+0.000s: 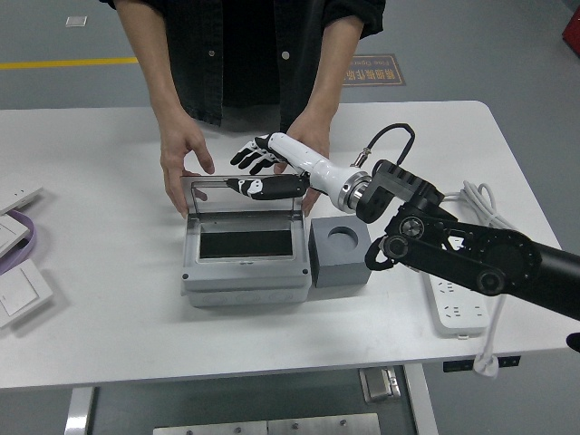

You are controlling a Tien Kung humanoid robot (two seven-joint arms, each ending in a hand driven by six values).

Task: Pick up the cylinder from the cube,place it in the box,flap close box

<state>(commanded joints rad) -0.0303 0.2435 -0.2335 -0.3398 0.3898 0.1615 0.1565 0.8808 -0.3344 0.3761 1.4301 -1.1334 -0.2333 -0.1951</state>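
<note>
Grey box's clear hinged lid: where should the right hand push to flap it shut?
Probably the top free edge of the clear hinged lid, pushed from behind toward the near side: it stands upright at the grey box rear, and the right hand is spread there.
</note>
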